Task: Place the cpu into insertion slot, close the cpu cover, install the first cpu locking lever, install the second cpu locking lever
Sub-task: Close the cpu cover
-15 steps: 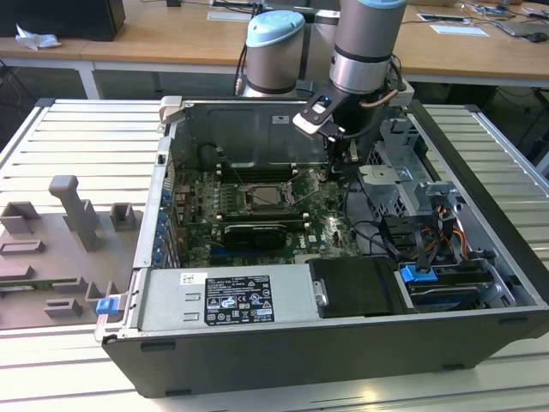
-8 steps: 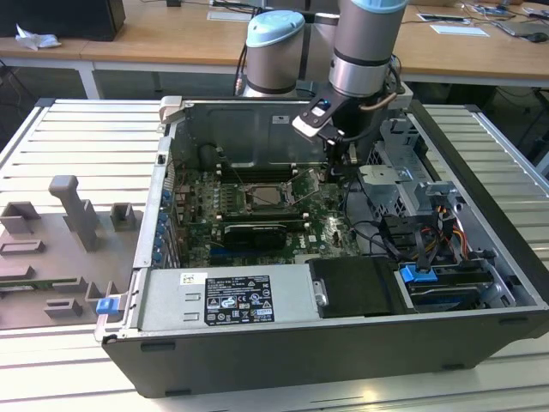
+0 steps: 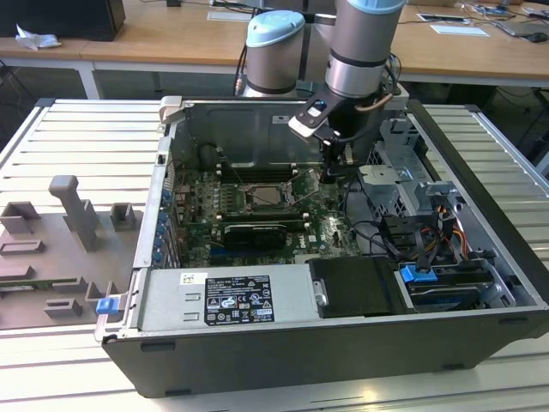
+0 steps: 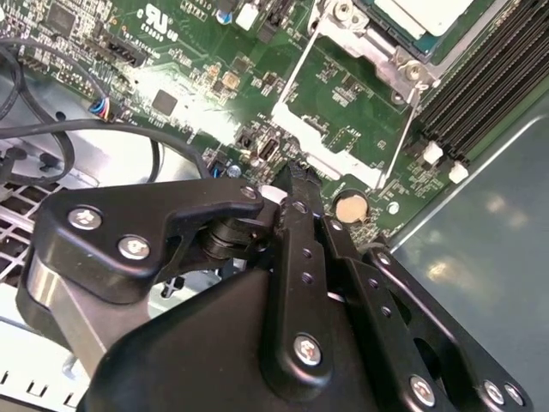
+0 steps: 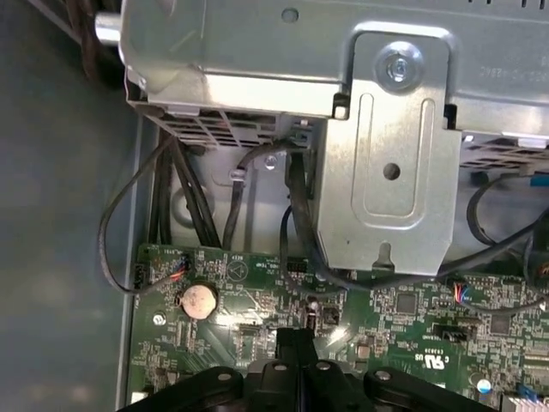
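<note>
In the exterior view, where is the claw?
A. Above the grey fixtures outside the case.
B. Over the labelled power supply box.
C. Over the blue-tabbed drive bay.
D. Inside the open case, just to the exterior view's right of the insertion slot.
D: the claw hangs low over the green board inside the case, beside the insertion slot on the exterior view's right of it.

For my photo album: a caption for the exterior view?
End effector inside an open computer case, near the insertion slot.
</note>
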Controlling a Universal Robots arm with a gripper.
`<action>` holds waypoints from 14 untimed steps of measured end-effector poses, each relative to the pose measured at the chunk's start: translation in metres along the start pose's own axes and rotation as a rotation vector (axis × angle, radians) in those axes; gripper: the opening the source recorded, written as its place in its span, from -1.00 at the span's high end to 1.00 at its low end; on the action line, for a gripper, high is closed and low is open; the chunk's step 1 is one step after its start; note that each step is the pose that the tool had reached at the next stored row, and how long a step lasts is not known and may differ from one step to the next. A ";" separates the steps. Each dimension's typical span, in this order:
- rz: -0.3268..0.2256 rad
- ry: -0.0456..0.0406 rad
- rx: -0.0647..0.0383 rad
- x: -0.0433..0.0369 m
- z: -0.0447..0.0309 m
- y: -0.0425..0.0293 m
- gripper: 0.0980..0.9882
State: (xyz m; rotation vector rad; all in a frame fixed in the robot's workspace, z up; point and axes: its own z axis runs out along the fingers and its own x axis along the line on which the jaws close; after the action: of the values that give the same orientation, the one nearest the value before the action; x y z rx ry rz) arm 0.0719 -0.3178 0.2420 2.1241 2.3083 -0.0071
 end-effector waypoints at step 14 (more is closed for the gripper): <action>0.000 0.0019 0.010 0.0019 -0.0074 -0.0235 0.98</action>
State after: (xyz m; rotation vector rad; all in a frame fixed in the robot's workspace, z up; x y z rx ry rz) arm 0.0484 -0.3177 0.2494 2.1297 2.3147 -0.0172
